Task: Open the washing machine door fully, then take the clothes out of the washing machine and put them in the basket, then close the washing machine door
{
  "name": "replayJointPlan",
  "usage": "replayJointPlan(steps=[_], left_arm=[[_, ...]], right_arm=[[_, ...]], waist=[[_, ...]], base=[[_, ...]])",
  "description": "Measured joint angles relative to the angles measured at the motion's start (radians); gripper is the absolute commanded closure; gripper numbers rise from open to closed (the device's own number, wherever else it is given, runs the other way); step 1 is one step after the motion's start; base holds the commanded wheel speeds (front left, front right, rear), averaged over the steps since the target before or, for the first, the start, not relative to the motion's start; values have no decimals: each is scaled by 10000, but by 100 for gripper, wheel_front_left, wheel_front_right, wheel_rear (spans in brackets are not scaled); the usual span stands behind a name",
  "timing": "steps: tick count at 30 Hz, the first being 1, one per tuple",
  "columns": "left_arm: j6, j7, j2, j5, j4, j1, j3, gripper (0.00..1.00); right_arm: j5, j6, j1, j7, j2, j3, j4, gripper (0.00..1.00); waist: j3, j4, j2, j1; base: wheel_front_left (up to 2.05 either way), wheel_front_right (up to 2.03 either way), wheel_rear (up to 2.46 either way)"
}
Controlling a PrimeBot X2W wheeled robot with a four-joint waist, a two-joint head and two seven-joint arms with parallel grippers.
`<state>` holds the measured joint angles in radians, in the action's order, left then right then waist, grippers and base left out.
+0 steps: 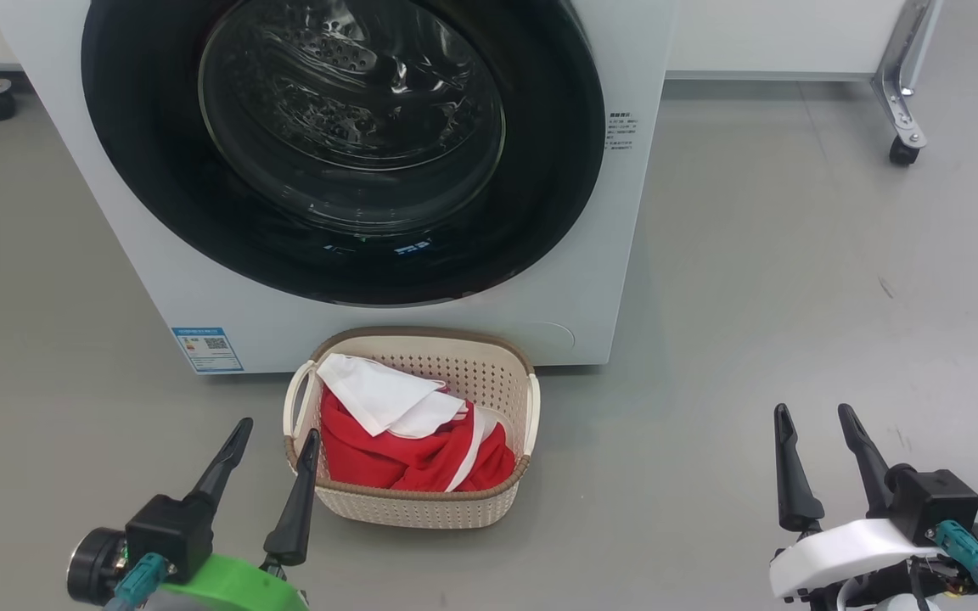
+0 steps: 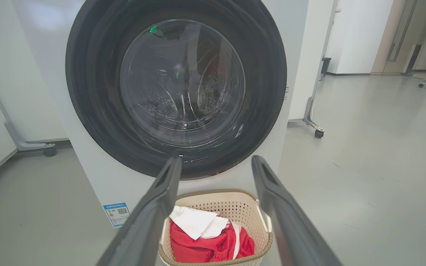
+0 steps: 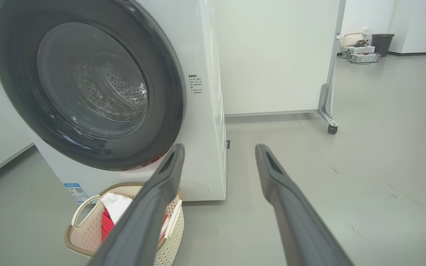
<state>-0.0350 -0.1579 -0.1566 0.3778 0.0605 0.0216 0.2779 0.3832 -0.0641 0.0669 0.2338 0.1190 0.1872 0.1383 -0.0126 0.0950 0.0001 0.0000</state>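
Your left gripper (image 1: pixel 278 428) hung just beside the basket (image 1: pixel 421 509), jaws spread wide and empty. The clothes (image 1: pixel 404 458) lay in that basket, on the floor before the washing machine (image 1: pixel 625 255). The washing machine door (image 1: pixel 540 170) was closed. Well apart, your right gripper (image 1: pixel 813 410) held nothing, jaws wide.

The left end effector (image 1: pixel 278 428) hangs at near left, jaws spread wide and empty, leaning rightward. The right end effector (image 1: pixel 813 409) hangs at near right, equally spread and empty.

Glossy black door (image 1: pixel 158 170); perforated plastic basket (image 1: pixel 463 367); soft red cloth (image 1: pixel 387 462)
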Motion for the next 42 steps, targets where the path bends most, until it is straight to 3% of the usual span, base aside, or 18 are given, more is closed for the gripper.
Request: replayJointPlan(steps=[31,32,42], left_arm=[[50,173,-130,2,-217,105,13,0],[50,174,-130,2,-221,110,15,100],[46,173,251,2,1032,706,380,100]], right_arm=[[-71,-178,446,-311,13,2,-742,0],[-73,-178,447,-318,13,2,-757,100],[-71,-174,955,-320,-376,180,439,100]], waist=[[6,239,0,0],[8,240,0,0],[9,242,0,0]], base=[[0,0,0],[0,0,0],[0,0,0]])
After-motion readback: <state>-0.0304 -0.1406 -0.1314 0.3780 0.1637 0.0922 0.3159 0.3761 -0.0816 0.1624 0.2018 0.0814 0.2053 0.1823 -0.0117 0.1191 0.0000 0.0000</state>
